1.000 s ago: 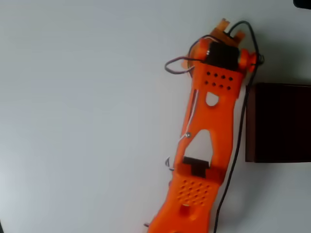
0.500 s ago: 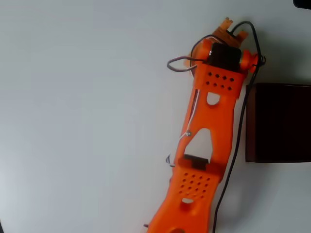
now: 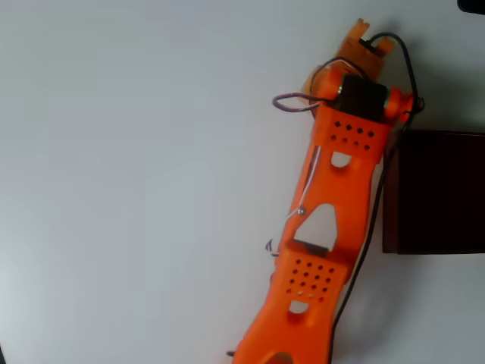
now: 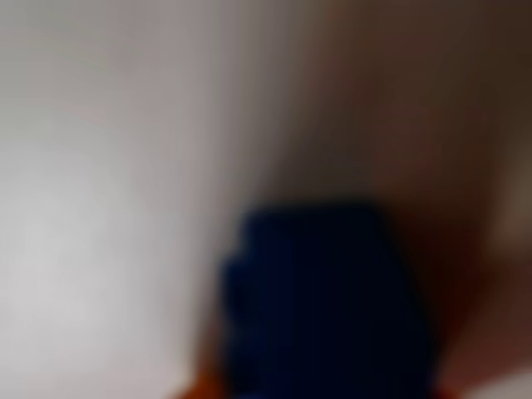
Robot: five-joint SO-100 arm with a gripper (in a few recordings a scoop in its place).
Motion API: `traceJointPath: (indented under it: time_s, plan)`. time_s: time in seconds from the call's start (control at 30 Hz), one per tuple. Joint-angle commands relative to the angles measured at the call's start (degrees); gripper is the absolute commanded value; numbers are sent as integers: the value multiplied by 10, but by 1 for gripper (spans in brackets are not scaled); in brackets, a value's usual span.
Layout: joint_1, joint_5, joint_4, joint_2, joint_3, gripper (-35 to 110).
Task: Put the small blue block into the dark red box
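A plain white table (image 3: 136, 182), apparently bare; a dark object (image 3: 471, 5) sits at the top-right corner.

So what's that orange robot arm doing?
The orange arm stretches across the white table, its jaws end near the top, just beside the dark red box. In the blurry wrist view, a small blue block sits right up close to the camera, probably held in the jaws, though that is too blurred to be sure. It is not in the box yet.
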Motion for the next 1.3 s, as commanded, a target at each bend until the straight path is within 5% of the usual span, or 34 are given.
traceJointPath:
  time_s: [0.0, 0.43, 1.0, 1.27]
  plan:
    - [30, -44, 15, 62, -1, 0]
    - [189, -257, 15, 443, 287, 0]
    - [282, -464, 13, 272, 293, 14]
    - [275, -642, 14, 380, 375, 13]
